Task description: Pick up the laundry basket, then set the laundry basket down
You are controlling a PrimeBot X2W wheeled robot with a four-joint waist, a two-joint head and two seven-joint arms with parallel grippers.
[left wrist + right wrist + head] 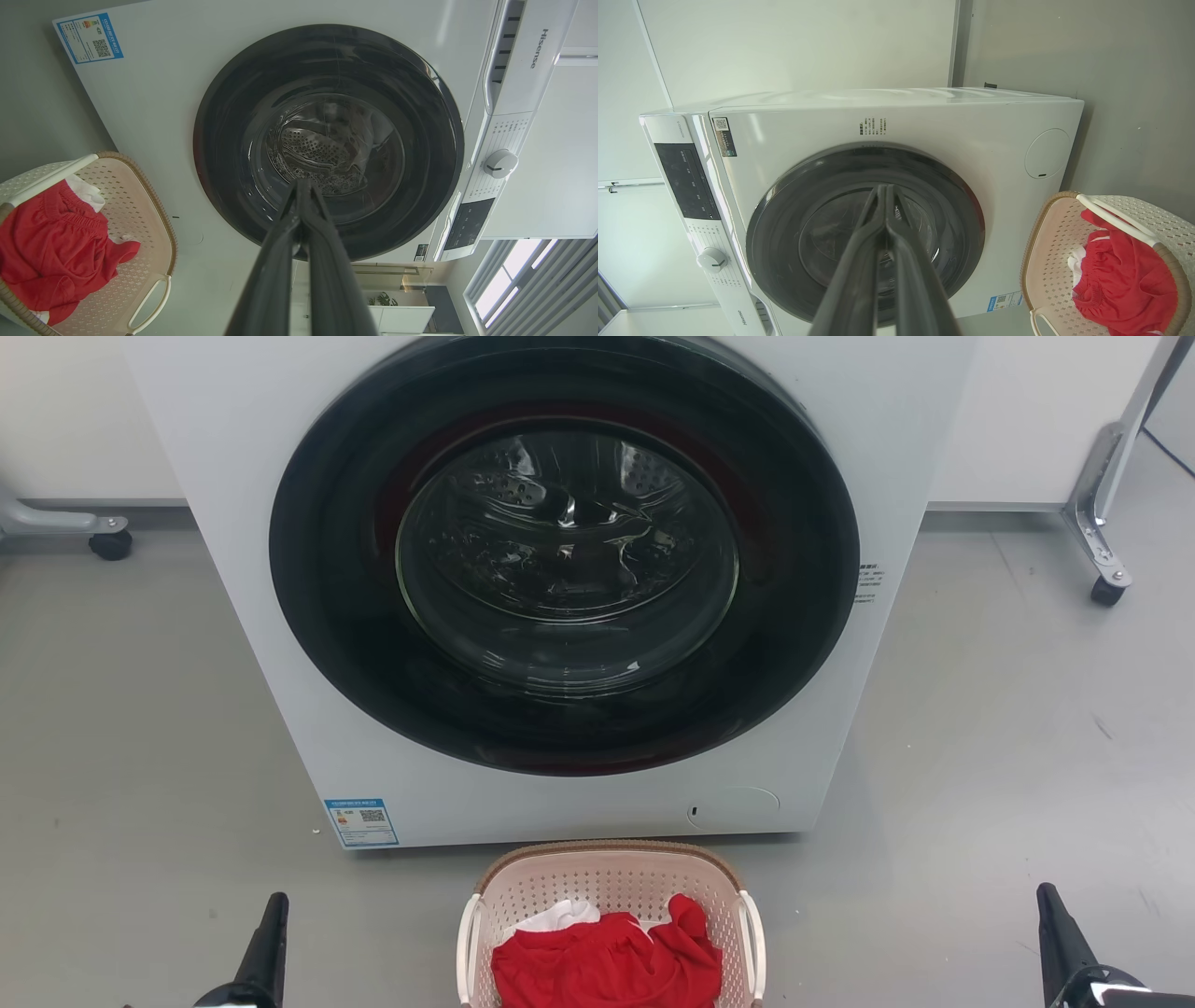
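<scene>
Down at the lower left, the left gripper (pixel 276 907) is closed on nothing. At bottom centre the laundry basket (pixel 607 882) sits on the floor (pixel 140 709) just before the washer (pixel 233 569), with red cloth (pixel 607 971) inside. At lower right, the right gripper (pixel 1047 901) is likewise closed and empty.

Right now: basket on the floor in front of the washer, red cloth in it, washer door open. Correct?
Not quite. The washer door is shut, as the head view shows. The rest holds: the basket sits on the floor in front of it, with the red cloth inside.
</scene>
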